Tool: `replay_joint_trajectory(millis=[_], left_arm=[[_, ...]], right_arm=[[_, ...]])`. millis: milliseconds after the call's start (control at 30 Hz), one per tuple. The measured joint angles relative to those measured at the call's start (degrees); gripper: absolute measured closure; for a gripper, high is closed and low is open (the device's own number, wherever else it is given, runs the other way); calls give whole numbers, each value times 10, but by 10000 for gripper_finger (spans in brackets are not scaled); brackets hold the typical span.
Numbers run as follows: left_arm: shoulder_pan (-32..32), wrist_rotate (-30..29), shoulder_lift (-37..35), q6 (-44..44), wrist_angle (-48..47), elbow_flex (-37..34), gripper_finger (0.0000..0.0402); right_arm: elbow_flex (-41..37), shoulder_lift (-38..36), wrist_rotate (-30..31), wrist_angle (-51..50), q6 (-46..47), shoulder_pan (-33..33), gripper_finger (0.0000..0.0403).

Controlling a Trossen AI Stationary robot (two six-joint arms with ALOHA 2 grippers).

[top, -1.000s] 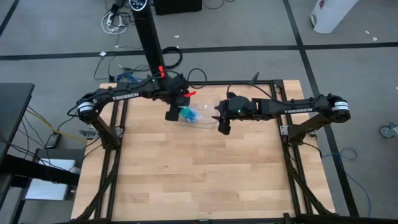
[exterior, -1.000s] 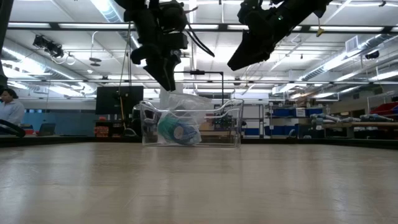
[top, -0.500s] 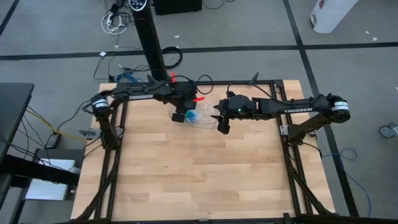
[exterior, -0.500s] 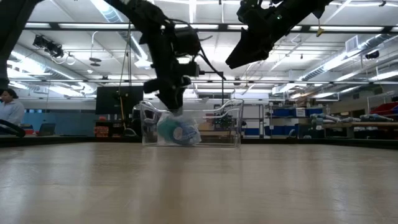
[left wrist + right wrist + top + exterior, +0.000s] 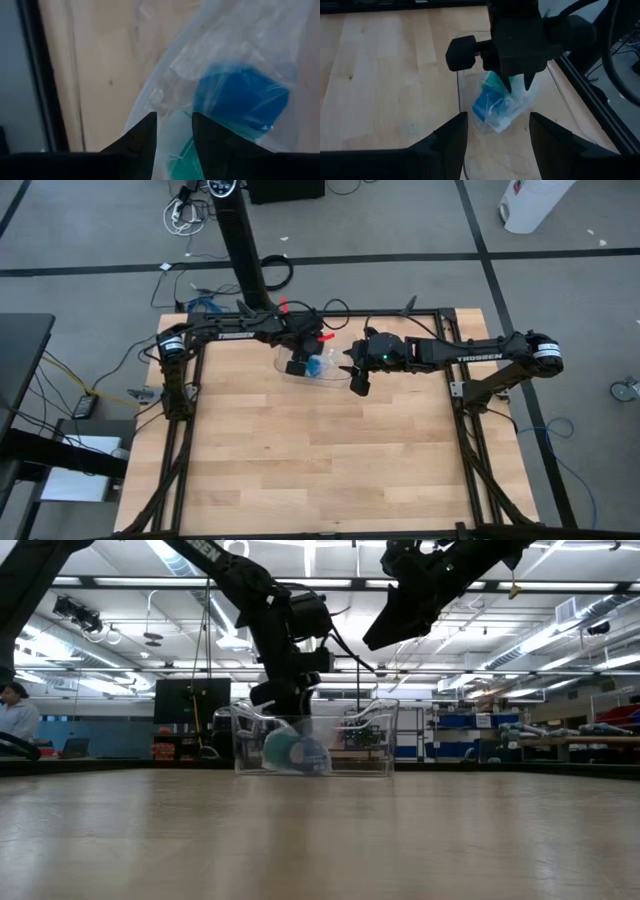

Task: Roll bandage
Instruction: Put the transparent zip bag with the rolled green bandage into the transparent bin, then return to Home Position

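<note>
A clear plastic tray stands at the table's far middle. In it lies a clear plastic bag holding the teal bandage roll and a bright-blue roll. The teal roll also shows in the low view. My left gripper reaches down into the tray, part open at the bag. My right gripper hangs open and empty, well above the table at the tray's right end. My left gripper has nothing pinched between its two fingers, which stay a little apart. The fingers come from above, pointing down. The bag lies slack in the tray, with both rolls resting on the tray floor.
The tray's clear walls surround the bag. The wooden table top stretches toward the near edge. A black frame rail runs along the table's far side. A person shows in the room beyond.
My left gripper has gone toward the table's right edge and down into the tray. The bag, drawn up into a peak under the fingers a second ago, now lies low in the tray. The tray has slid slightly toward the right.
</note>
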Motion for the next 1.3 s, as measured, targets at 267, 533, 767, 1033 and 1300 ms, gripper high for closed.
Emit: replay_joint_trajectory(millis=[267, 533, 767, 1033, 1300], left_arm=[[2, 41, 8, 2, -26, 1, 271], [1, 11, 4, -35, -51, 15, 271], [1, 10, 3, -49, -101, 89, 271], [1, 22, 1, -42, -136, 162, 271], [-39, 201, -42, -80, -122, 173, 271]], right_arm=[[0, 0, 0, 2, 0, 1, 204], [0, 0, -6, 4, 0, 1, 204], [0, 0, -6, 4, 9, 1, 204], [0, -9, -6, -12, 15, 1, 204], [-10, -61, 8, -55, 57, 31, 212]])
